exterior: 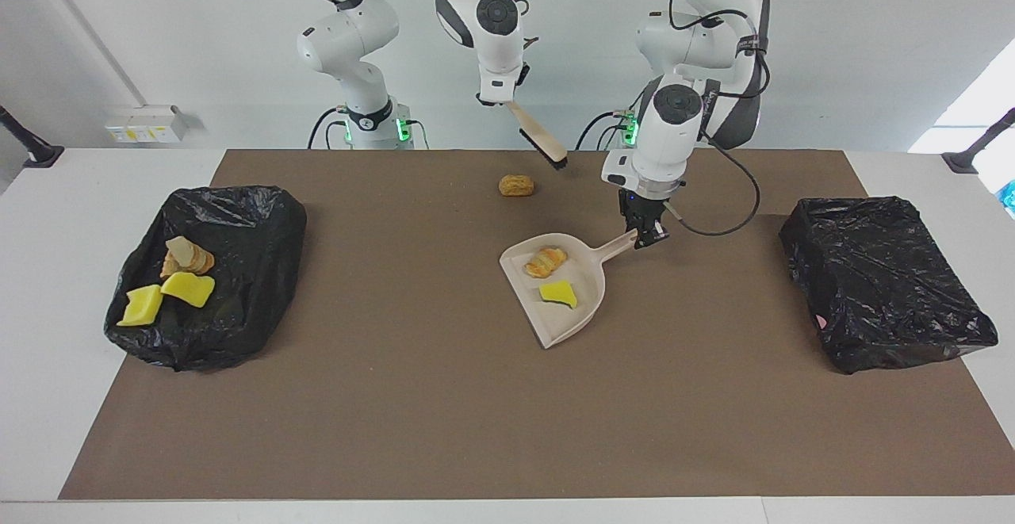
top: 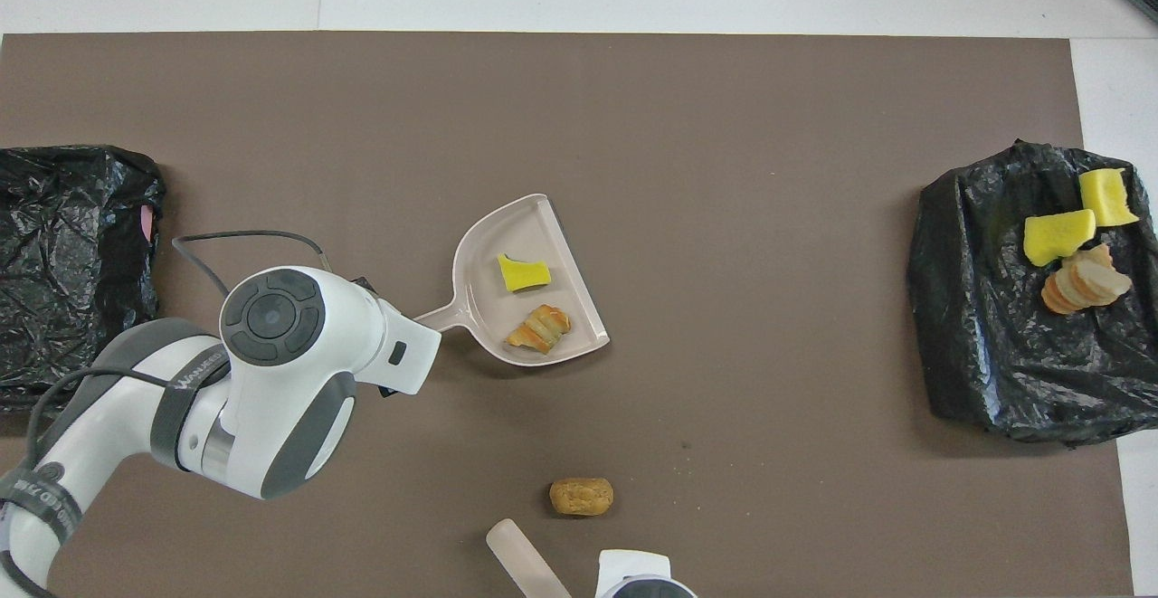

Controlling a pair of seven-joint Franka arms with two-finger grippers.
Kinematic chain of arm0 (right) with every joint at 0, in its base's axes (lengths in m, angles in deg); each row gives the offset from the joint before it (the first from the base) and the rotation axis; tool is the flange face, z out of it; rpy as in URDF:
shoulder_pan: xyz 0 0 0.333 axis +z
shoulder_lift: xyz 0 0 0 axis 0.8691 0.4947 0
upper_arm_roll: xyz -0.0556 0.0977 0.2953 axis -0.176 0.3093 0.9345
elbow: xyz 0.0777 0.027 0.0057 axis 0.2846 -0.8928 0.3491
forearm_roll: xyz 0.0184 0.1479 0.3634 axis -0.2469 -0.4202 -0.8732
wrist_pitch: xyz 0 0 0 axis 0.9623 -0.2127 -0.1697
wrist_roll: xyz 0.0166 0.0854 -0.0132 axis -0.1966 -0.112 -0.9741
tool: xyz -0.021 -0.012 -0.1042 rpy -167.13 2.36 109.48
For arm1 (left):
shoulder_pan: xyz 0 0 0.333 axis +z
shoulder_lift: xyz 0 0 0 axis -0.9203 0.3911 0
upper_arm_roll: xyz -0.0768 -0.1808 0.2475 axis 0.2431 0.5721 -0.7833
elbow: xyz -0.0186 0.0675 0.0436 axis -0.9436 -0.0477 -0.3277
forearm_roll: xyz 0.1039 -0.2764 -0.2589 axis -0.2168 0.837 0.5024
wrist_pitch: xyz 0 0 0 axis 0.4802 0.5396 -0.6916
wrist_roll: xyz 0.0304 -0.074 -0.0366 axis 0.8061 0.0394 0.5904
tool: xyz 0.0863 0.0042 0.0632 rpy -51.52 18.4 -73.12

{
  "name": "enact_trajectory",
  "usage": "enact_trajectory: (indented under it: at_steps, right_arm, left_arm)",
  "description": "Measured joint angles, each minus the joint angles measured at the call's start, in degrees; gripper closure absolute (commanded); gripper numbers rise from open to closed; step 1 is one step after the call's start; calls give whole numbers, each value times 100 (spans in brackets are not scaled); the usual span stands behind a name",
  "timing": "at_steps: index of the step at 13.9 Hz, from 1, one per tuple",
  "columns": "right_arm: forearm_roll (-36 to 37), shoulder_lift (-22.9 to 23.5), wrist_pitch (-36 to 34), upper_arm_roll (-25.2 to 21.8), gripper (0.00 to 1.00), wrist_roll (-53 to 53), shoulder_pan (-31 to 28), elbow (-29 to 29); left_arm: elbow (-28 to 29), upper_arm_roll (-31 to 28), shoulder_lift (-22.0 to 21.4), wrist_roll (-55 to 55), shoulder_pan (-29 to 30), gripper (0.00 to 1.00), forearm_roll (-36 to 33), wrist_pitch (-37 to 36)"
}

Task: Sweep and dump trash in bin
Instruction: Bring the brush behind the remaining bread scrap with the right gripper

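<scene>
A beige dustpan (exterior: 583, 314) (top: 479, 277) lies mid-mat, and my left gripper (exterior: 645, 235) is shut on its handle. In the pan sit a green-backed yellow sponge piece (exterior: 558, 293) (top: 522, 272) and an orange bread-like chunk (exterior: 545, 261) (top: 539, 328). Another bread-like chunk (exterior: 516, 185) (top: 581, 497) rests on the mat nearer the robots. My right gripper (exterior: 501, 100) is shut on the beige brush (exterior: 539, 141) (top: 525, 566), held tilted in the air over the mat's robot-side edge. The black-lined bin (exterior: 238, 215) (top: 977, 308) at the right arm's end holds yellow sponges and bread slices.
A second black-bagged bin (exterior: 884, 282) (top: 72, 245) sits at the left arm's end of the table. The brown mat (exterior: 444, 413) covers most of the tabletop. The left arm's wrist (top: 289, 354) hides its gripper in the overhead view.
</scene>
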Motion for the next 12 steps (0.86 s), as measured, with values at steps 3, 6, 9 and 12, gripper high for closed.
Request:
enact_trajectory:
  at_steps: [3, 6, 9, 12]
  right_arm:
    - [-3, 5, 234, -29, 100, -129, -26, -369]
    - [10, 54, 236, -53, 100, -596, -566, -401]
    - [170, 239, 381, -83, 100, -1102, -1183, -395]
    - [297, 413, 447, -98, 100, -1782, -1862, -335]
  left_arm:
    - [0, 3, 0, 0, 0, 100, 0, 0]
    - [-2, 6, 0, 0, -3, 100, 0, 0]
    - [-8, 4, 0, 1, -1, 100, 0, 0]
    - [-8, 5, 0, 2, -1, 100, 0, 0]
